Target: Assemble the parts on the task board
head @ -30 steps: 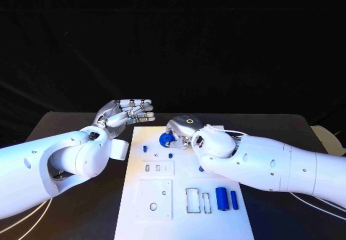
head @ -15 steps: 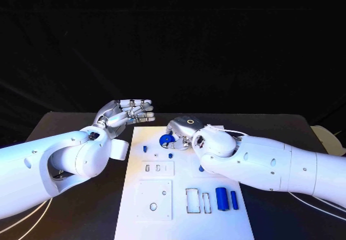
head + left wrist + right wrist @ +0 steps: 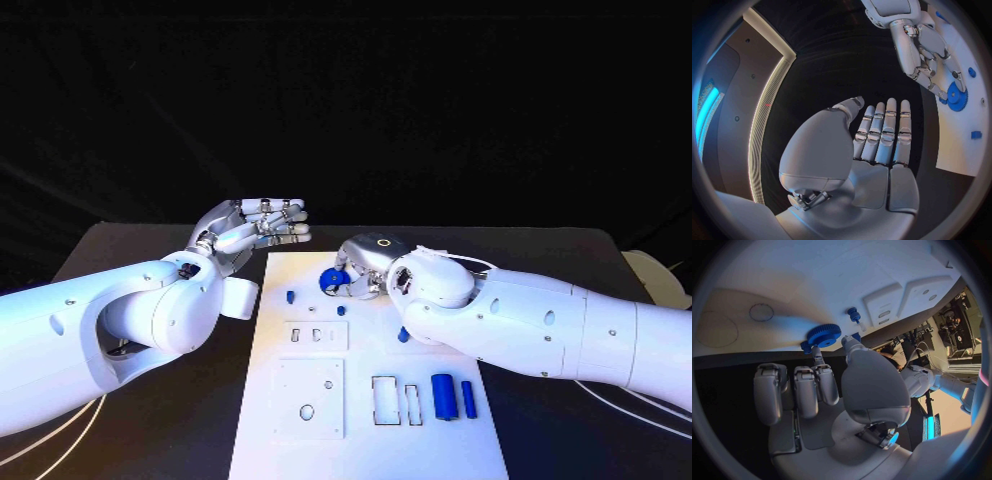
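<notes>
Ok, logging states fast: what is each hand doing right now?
Left hand: open, holding nothing.
Right hand: pinching the blue gear.

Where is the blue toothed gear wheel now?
The blue toothed gear wheel is at the white task board's far end, pinched by the right robot hand.

Black table (image 3: 144, 250), matte, dark to its far edge. White task board (image 3: 368, 440) lies flat at its middle, long side running away from the robot, near end reaching the lower edge of the head view. Bare black surface shows along both long sides of the board. White cables (image 3: 43, 440) trail over the table's near left part.
</notes>
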Action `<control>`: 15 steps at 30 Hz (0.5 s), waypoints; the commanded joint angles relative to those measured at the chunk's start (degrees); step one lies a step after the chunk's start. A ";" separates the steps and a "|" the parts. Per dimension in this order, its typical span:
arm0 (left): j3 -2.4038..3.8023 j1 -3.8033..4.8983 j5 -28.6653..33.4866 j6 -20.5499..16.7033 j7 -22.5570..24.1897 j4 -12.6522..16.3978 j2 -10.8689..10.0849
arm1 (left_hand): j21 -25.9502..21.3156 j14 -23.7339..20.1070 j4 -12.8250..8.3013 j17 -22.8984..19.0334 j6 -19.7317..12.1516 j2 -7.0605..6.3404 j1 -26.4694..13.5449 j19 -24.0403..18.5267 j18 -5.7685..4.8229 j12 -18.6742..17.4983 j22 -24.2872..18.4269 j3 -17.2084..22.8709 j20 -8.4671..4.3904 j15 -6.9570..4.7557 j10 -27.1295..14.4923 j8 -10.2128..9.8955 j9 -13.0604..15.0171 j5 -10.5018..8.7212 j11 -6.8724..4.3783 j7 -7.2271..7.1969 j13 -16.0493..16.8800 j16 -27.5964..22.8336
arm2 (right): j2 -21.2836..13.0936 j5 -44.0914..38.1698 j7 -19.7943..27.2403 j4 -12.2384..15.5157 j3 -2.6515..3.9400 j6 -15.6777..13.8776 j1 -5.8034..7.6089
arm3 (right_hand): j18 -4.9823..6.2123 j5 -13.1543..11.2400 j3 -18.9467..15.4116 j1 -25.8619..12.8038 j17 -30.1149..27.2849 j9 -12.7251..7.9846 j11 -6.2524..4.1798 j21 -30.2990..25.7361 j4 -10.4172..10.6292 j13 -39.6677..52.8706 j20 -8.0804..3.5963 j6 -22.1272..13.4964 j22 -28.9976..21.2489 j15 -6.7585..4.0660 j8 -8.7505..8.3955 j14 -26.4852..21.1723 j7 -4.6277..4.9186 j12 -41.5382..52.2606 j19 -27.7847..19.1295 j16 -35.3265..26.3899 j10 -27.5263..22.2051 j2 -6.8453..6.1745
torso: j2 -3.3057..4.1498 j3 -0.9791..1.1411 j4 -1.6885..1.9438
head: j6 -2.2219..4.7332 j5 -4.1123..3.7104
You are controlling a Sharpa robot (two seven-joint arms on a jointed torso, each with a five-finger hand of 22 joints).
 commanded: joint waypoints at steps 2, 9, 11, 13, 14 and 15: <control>0.03 0.06 -0.03 0.75 0.17 0.04 0.07 | -0.17 -0.18 -0.08 0.06 -0.05 0.06 0.29 -0.44 0.62 -0.21 -0.05 0.33 -0.07 0.04 -0.02 -0.17 -0.08 -0.13 0.32 0.36 -0.03 -0.18 | -0.20 1.49 -0.25 -0.38 -0.16 2.99 -0.20 | -0.07 0.31 0.05 -0.74 13.95 0.02 -0.20 -0.14 0.25 8.54 0.31 0.37 7.66 0.24 -0.04 5.82 -0.03 0.37 0.46 0.25 0.78 0.05 | -0.03 0.03 -0.02 | 0.07 -0.05; 0.03 0.06 -0.03 0.73 0.17 -0.07 -0.04 | -0.19 -0.22 -0.15 0.07 -0.10 0.09 0.37 -0.47 0.62 -0.30 -0.08 0.45 -0.06 0.06 -0.06 -0.25 -0.09 -0.13 0.35 0.41 -0.03 -0.25 | -1.31 0.88 -0.69 0.33 -0.16 -0.28 -0.19 | -0.11 1.83 0.40 -0.62 14.01 -0.01 -0.21 -0.03 -0.16 8.66 0.29 0.40 7.87 0.23 -0.31 5.83 -0.02 0.47 0.59 0.27 0.85 0.15 | -0.03 0.05 -0.04 | 0.24 0.01; 0.03 0.06 -0.03 0.73 0.18 -0.13 -0.07 | -0.19 -0.22 -0.15 0.07 -0.10 0.09 0.37 -0.47 0.62 -0.30 -0.08 0.45 -0.06 0.06 -0.06 -0.25 -0.09 -0.13 0.35 0.41 -0.03 -0.25 | -1.84 0.44 -0.39 0.94 -0.16 -2.68 -0.20 | -0.15 2.25 0.55 0.33 14.06 -0.03 -0.21 0.06 -0.87 8.78 0.28 0.38 8.02 0.23 -0.49 5.84 0.00 0.57 0.69 0.29 0.94 -0.56 | -0.02 0.09 -0.08 | 0.31 0.00; 0.03 0.06 -0.03 0.75 0.19 -0.20 -0.07 | -0.19 -0.22 -0.15 0.07 -0.10 0.09 0.37 -0.47 0.62 -0.30 -0.08 0.45 -0.06 0.06 -0.06 -0.25 -0.09 -0.13 0.35 0.41 -0.03 -0.25 | -2.54 0.15 -0.04 1.76 -0.15 -4.96 -0.20 | -0.21 2.27 0.62 0.98 14.07 0.01 -0.24 0.24 -1.35 9.05 0.27 0.61 8.26 0.21 -0.50 5.85 -0.05 0.83 0.87 0.29 1.18 -1.06 | -0.02 0.10 -0.12 | 0.41 0.02; 0.03 0.06 -0.03 0.76 0.19 -0.25 -0.07 | -0.19 -0.22 -0.15 0.07 -0.10 0.09 0.37 -0.47 0.62 -0.30 -0.08 0.45 -0.06 0.06 -0.06 -0.25 -0.09 -0.13 0.35 0.41 -0.03 -0.25 | -2.99 0.07 0.17 2.27 -0.14 -5.96 -0.19 | -0.23 2.24 0.63 1.17 14.10 0.02 -0.26 0.28 -1.49 9.09 0.26 0.69 8.33 0.20 -0.50 5.85 -0.07 0.88 0.91 0.30 1.22 -1.22 | -0.04 0.11 -0.11 | 0.38 0.06; 0.03 0.06 -0.03 0.78 0.19 -0.29 -0.06 | -0.19 -0.22 -0.15 0.07 -0.10 0.09 0.37 -0.47 0.62 -0.30 -0.08 0.45 -0.06 0.06 -0.06 -0.25 -0.09 -0.13 0.35 0.41 -0.03 -0.25 | -3.42 0.03 0.34 2.74 -0.11 -6.75 -0.19 | -0.24 2.20 0.62 1.26 14.10 0.03 -0.27 0.32 -1.56 9.11 0.26 0.73 8.38 0.19 -0.50 5.85 -0.08 0.89 0.95 0.30 1.24 -1.32 | -0.08 0.11 -0.12 | 0.43 0.05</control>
